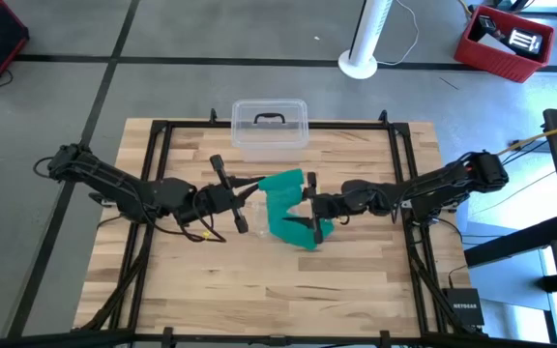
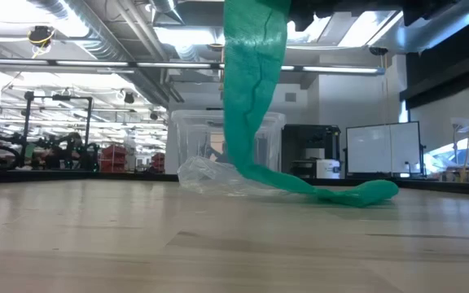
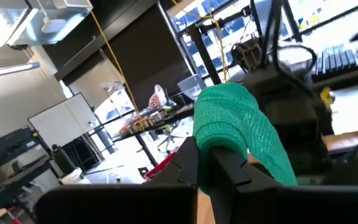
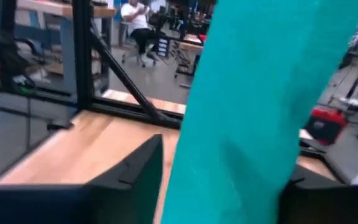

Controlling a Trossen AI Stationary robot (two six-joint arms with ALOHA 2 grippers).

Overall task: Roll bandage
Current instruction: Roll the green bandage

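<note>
The left gripper sits left of centre over the wooden table, its fingers pinched together on one end of the teal bandage — the fabric drapes over them. The strip hangs between the arms, its tail trailing on the table beside a crinkled clear wrapper. The right gripper straddles the band, fingers apart. Behind stands a clear plastic box.

Robotics lab: exposed ceiling ducts, whiteboard, workbenches, red storage bin, concrete floor.
</note>
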